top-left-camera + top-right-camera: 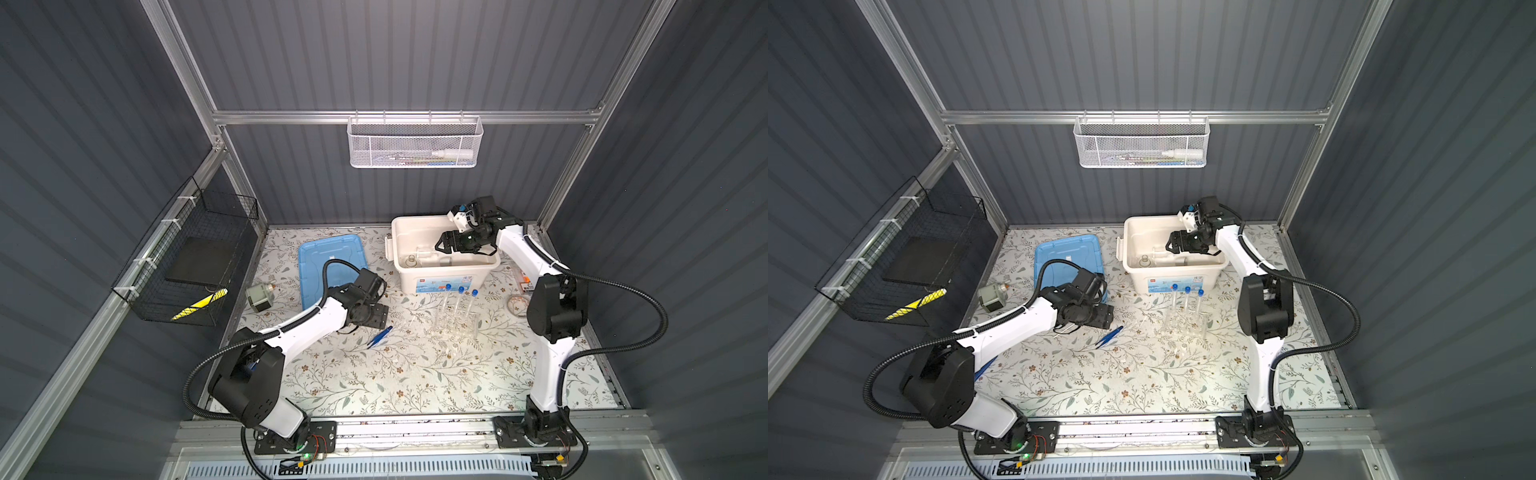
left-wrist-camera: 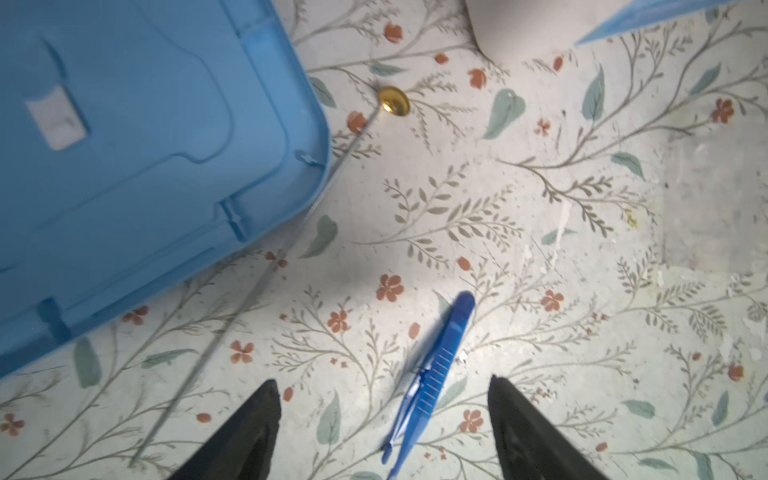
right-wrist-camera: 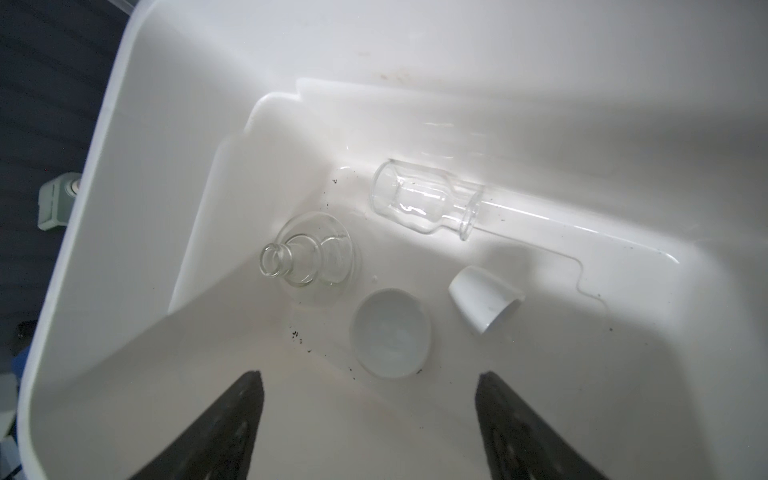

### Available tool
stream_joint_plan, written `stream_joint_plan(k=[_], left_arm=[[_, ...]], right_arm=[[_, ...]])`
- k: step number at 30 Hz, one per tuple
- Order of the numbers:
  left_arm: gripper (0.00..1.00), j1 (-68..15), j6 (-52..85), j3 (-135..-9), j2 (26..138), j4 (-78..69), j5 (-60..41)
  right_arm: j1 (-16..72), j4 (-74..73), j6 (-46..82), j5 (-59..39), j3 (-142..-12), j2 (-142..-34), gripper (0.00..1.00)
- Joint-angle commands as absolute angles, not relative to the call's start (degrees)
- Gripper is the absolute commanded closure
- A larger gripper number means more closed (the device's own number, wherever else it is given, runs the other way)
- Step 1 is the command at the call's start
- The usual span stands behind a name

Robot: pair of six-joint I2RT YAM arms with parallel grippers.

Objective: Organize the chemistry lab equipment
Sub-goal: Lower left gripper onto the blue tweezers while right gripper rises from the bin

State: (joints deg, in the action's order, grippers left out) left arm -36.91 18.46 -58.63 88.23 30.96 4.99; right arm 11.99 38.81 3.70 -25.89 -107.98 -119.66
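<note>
Blue tweezers (image 2: 432, 374) lie flat on the flowered mat. My left gripper (image 2: 383, 380) hangs over them, open, with one finger on either side and neither touching. A thin rod (image 2: 245, 305) with a gold end lies beside the blue lid (image 2: 145, 166). Over the white bin (image 1: 415, 282), my right gripper (image 3: 369, 375) is open and holds nothing. In the bin are an upright glass flask (image 3: 307, 253), a flask on its side (image 3: 424, 199), a white dish (image 3: 390, 332) and a tipped dish (image 3: 484, 305). Three blue-capped test tubes (image 1: 457, 303) stand in the clear rack (image 1: 453, 328).
A grey motor (image 1: 257, 295) sits at the mat's left edge. A black wire basket (image 1: 187, 266) hangs on the left wall and a white mesh basket (image 1: 413, 143) on the back rail. Small orange and round items (image 1: 521, 291) lie behind the right arm.
</note>
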Motion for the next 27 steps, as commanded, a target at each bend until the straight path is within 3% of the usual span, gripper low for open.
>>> stream_joint_plan(k=[1,8,27], left_arm=[[0.23,-38.29,16.86,-58.29,90.63,33.49,2.02],[0.27,-39.18,15.95,-57.7,92.78,35.26,1.14],[0.53,-41.76,14.94,-58.51,99.0,35.9,0.0]], right_arm=[[10.6,35.54,6.84,-28.75,-106.51,-117.66,0.12],[10.15,33.44,7.67,-29.72,-102.56,-114.05,0.09],[9.58,32.53,9.35,-29.14,-99.82,-107.85,0.06]])
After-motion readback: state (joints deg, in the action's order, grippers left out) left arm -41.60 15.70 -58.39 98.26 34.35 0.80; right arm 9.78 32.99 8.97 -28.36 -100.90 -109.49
